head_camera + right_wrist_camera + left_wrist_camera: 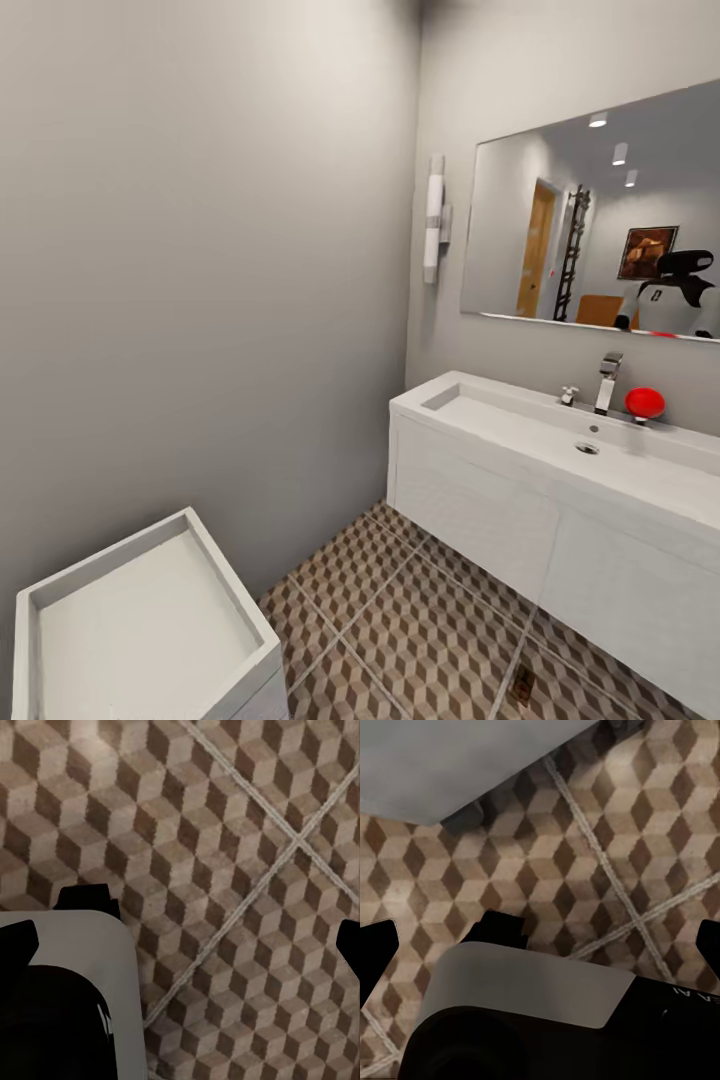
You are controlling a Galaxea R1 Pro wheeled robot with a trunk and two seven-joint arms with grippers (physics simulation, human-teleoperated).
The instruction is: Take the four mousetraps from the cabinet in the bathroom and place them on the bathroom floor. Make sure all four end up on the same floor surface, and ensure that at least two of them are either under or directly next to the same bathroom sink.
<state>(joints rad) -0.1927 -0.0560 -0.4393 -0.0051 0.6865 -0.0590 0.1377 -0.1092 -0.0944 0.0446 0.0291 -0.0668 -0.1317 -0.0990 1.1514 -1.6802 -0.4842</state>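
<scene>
Both tools, left [540, 945] and right [184, 941], hang spread open and empty above the brown-and-beige cube-patterned tiled bathroom floor [420, 620], beside the wide white rectangular basin [520, 425].

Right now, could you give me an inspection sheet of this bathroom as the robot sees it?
Surface: bathroom floor, cube-patterned tiles, pale grout.
Job's things: bathroom sink with chrome tap; small brown item on the floor by its unit, possibly a mousetrap, too small to tell.
Clutter: red rounded object on the sink's rim; white open-topped box.
Claws: left claw and right claw open, empty, over tiles.
Cables: nothing seen.
Surroundings: grey walls, mirror, wall lamp.
</scene>
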